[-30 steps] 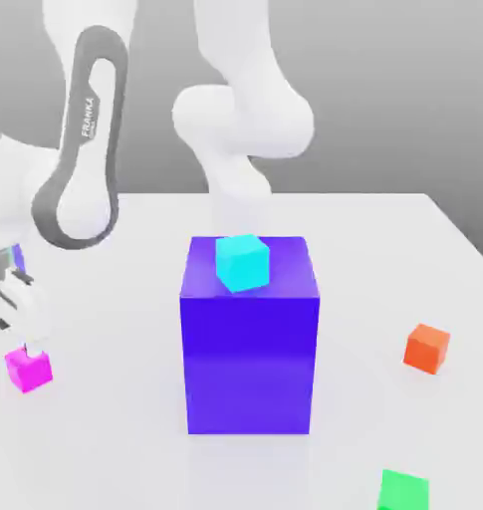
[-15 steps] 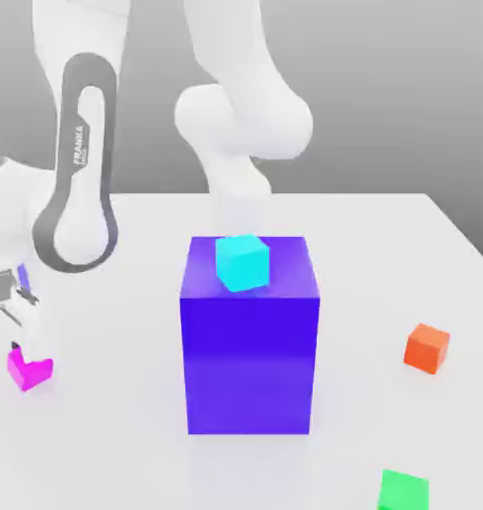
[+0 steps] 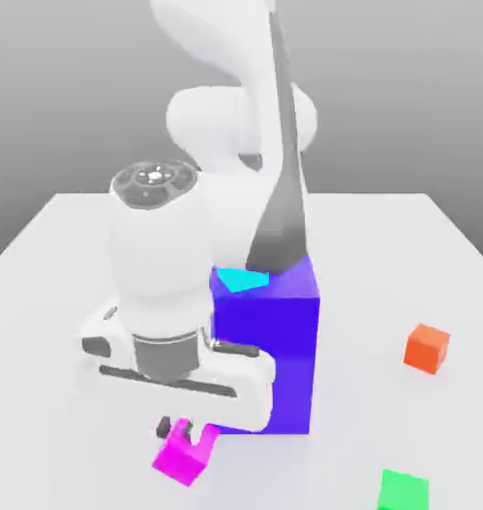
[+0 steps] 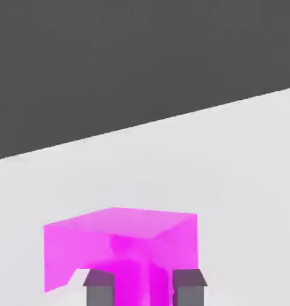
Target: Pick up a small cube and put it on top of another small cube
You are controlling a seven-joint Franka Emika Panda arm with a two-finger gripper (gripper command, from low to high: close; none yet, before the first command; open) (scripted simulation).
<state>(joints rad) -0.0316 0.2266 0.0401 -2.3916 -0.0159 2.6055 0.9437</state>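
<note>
Moved: arm swung from the exterior view's left to centre, carrying the small cube (image 3: 182, 456) along. Cube: plain magenta-pink, tilted, clamped in the closed tool (image 3: 182, 431), at 7 o'clock of the blue block (image 3: 275, 329). Open tabletop (image 3: 46, 299) leftward. Hand view: dark fingers (image 4: 98, 285) pinching cube (image 4: 120, 245).

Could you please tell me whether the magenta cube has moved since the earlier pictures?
Yes. The magenta cube, held in the claw, has travelled toward the exterior view's right, from the table's far left edge to just beside the big blue block.
</note>
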